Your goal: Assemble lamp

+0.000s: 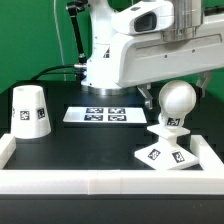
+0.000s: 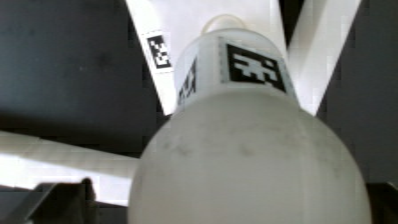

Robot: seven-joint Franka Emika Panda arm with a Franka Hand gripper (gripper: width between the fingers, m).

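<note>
bulb (image 2: 240,150) blurred, cropped by frame edge

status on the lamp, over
Gripper above bulb, open. Bulb neck-down on base. Shade apart, past marker board.

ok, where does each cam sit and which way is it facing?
Exterior view: off the arm, across the table, facing the robot's base; the arm hangs over the bulb, with the shade and marker board also seen.
Wrist view: on the wrist, looking down along the bulb onto the base; two dark end effector fingers show.
Shared: bulb and base.
</note>
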